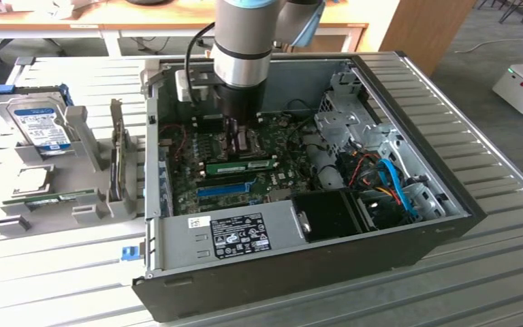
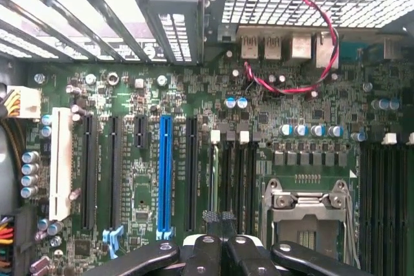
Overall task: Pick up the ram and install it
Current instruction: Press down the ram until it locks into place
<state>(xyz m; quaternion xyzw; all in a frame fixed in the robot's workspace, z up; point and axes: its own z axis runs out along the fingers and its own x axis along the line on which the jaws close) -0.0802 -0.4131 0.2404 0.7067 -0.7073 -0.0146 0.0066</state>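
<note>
Gripper fingers pressed together, nothing visibly between them, poised over the ram, seen edge-on in a motherboard slot beside the blue slot. Ram lies inside the case; arm hides its upper surroundings. Drive stands outside

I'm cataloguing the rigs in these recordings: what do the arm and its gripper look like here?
The arm is a silver-grey metal tube with a light blue joint cap and a black wrist section below. A black cable runs down its side past a white box. The gripper is black, with riveted linkage bars and ribbed fingertips.
</note>
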